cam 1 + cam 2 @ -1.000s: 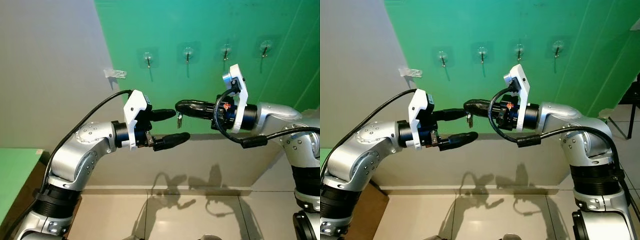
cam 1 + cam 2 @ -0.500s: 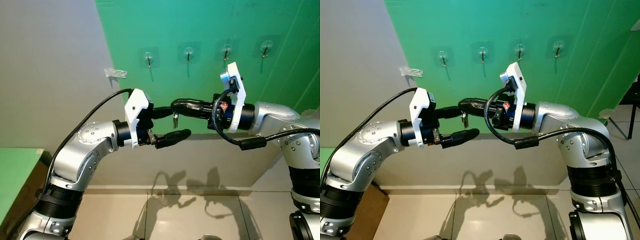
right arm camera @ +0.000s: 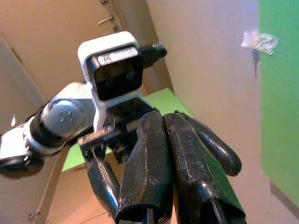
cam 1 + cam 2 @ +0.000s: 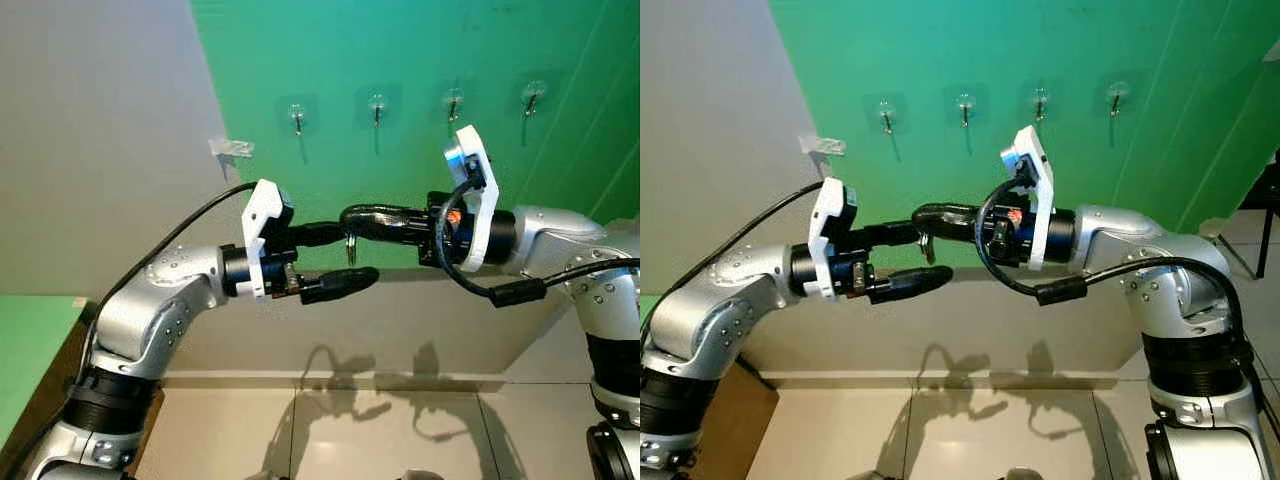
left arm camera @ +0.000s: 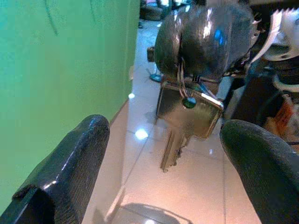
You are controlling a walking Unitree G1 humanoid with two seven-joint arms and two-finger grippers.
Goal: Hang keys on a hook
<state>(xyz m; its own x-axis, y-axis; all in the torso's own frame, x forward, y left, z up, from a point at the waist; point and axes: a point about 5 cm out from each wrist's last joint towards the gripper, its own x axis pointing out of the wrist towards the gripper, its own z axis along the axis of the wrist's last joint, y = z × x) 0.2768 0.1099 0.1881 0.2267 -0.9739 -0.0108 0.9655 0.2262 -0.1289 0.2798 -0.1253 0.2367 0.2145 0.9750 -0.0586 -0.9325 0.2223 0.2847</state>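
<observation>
Two grippers meet in mid-air before a green wall, a handover in hand. Left gripper (image 4: pixel 335 258): fingers spread wide, one above and one below the dangling key, not touching it. Keys (image 5: pixel 187 116): a brass key on a thin ring, hanging between those open fingers, pinched at the ring by the right gripper (image 4: pixel 352 218), whose fingers are pressed together. Hooks (image 4: pixel 297 118): four in a row on the wall, above and behind both arms, all bare. Judged step: passing the key from right to left. Next move likely calls for the left fingers to close squarely on the key before the right lets go.
</observation>
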